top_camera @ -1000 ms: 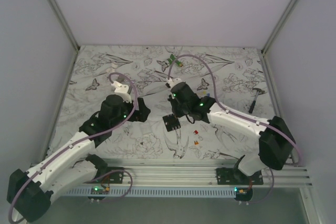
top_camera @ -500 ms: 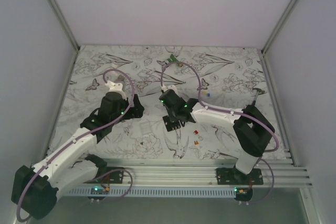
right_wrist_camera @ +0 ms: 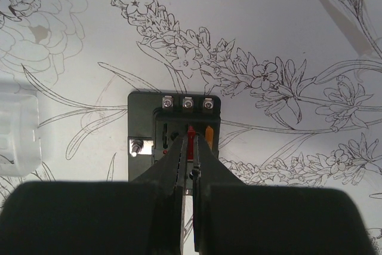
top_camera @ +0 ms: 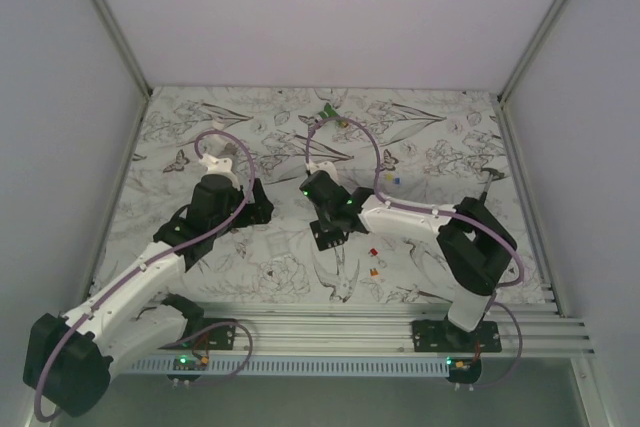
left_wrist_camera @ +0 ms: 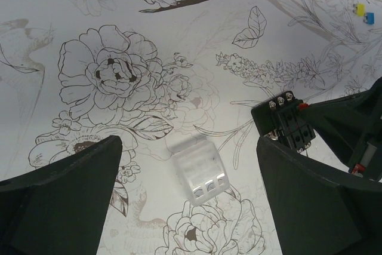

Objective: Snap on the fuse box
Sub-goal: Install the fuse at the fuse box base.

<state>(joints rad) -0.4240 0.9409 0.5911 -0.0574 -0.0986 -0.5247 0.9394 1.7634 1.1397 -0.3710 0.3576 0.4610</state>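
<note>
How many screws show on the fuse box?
4 screws: three in a row on the far edge of the fuse box, one on its left side. The right claw may hide more.

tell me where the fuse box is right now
In the top view the fuse box lies near the table's middle, right under the right gripper's shut tips; a clear plastic cover lies just to its left, apart from it.

Two white-and-black arms, lilac cabling
Left arm (top_camera: 150, 272) and right arm (top_camera: 420, 219): white links, black joint housings; lilac cable (top_camera: 379, 162) looping over each; green lights (top_camera: 183, 359) at bases; left fingers (left_wrist_camera: 59, 201) matte black, broad wedges
</note>
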